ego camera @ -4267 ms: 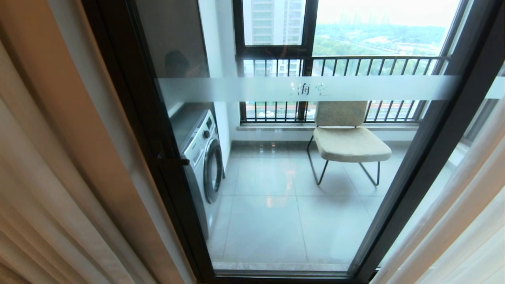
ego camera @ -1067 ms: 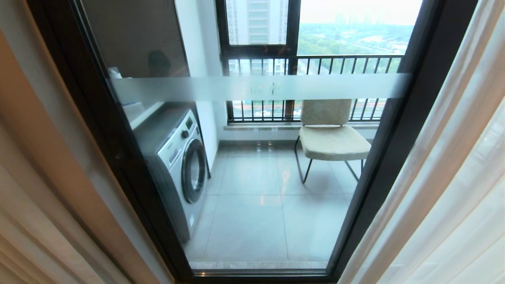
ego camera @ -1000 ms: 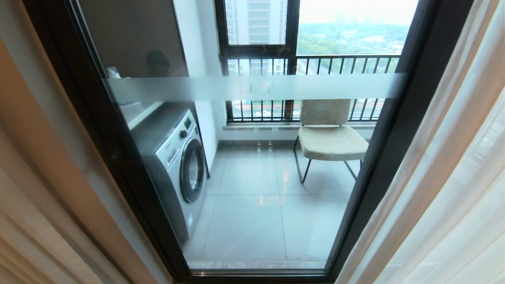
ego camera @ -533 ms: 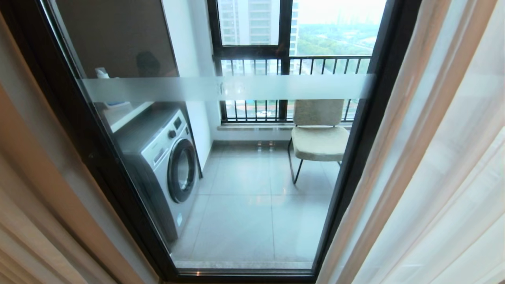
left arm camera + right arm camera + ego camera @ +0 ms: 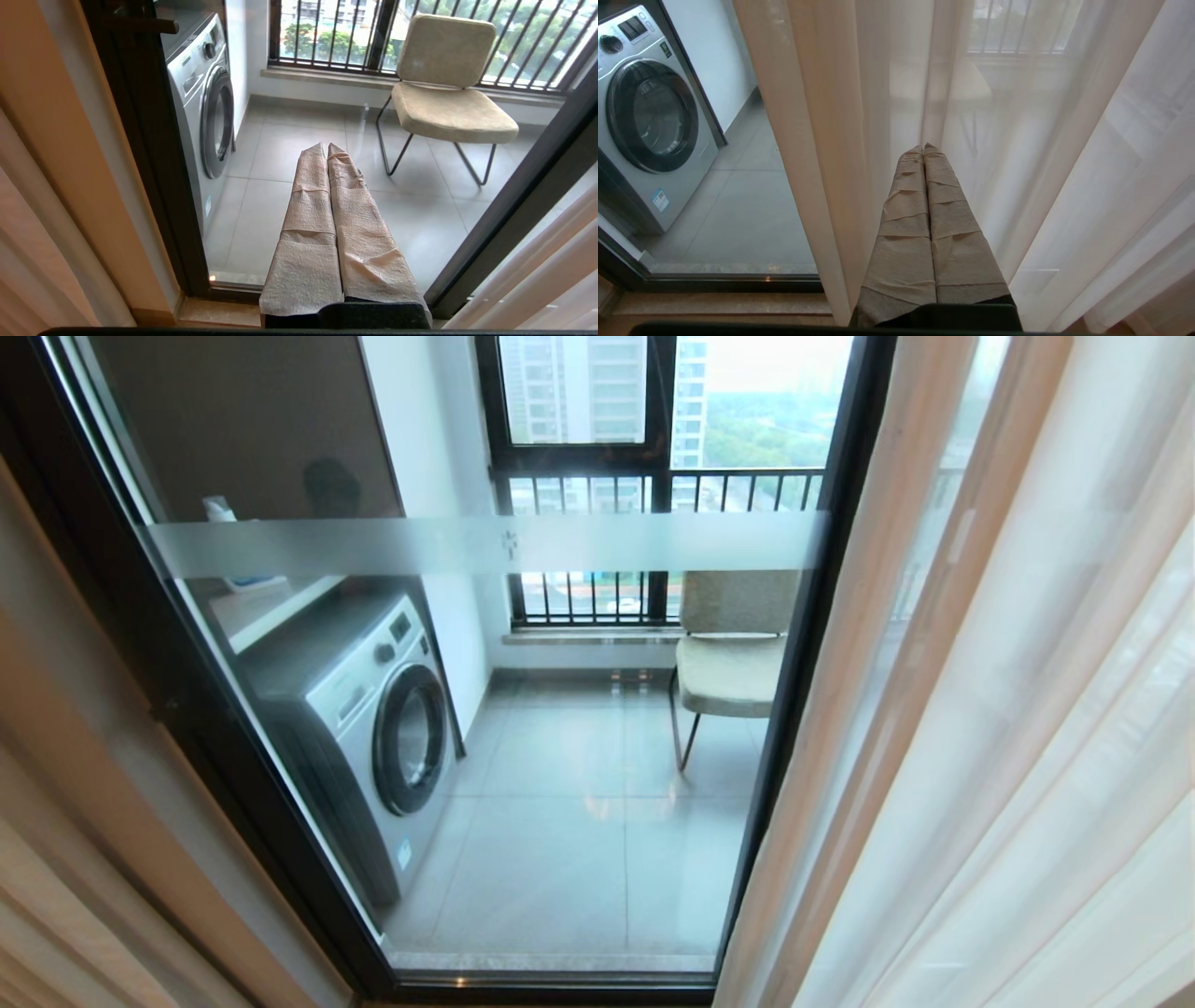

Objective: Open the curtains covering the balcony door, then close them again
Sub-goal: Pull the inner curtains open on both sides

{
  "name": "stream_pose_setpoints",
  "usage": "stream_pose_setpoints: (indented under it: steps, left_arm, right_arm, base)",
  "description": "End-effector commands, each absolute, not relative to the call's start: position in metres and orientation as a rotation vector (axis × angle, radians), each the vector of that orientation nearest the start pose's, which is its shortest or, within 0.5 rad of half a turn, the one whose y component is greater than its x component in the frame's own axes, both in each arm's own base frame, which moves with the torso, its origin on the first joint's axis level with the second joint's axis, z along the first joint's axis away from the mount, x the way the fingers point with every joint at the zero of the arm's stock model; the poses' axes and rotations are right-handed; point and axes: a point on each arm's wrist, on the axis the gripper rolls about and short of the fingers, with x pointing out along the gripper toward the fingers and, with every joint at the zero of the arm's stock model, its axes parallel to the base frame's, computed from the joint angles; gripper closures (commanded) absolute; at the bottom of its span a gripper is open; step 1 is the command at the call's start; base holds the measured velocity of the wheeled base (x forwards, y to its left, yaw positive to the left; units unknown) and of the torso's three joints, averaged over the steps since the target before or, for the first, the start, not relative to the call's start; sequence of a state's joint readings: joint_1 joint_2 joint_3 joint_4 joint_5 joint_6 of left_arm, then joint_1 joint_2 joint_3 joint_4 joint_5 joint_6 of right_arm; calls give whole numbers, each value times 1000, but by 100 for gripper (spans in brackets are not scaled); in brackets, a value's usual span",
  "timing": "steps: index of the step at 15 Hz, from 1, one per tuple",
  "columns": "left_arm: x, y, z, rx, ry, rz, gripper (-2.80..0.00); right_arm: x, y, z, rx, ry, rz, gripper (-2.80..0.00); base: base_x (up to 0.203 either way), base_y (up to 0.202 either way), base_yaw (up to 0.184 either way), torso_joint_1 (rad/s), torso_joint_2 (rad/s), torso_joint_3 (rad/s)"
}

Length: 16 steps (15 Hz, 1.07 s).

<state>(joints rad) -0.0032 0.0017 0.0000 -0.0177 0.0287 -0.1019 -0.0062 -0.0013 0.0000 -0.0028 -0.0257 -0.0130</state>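
We see thin, see-through cloth in the curtains [image 5: 1027,728] — soft and matt. The balcony door [image 5: 523,728] is glossy glass with a frosted strip [image 5: 485,543]; the floor tiles [image 5: 579,859] shine — the washing machine [image 5: 364,728] looks smooth metal.

L end effector [image 5: 326,147] closed, empty, R end effector [image 5: 924,148] same

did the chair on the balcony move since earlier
No. The chair keeps its place against the railing; the whole view shifted, so the camera moved.
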Motion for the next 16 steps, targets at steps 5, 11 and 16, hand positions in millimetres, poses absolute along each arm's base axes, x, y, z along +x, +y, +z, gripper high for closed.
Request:
stream_pose_setpoints:
  steps: [5, 11, 16]
  left_arm:
    - [-23, 1, 77, -103, -20, 26, 0]
    - [-23, 1, 77, -103, -20, 25, 0]
    - [-23, 1, 77, -103, -20, 27, 0]
  right_arm:
    - [-23, 0, 76, -14, -3, -32, 0]
    - [-23, 0, 76, -14, -3, -32, 0]
    - [-23, 0, 76, -21, -3, -32, 0]
  base:
    - [0, 0, 0, 0, 0, 0]
    - [0, 0, 0, 0, 0, 0]
    - [0, 0, 0, 0, 0, 0]
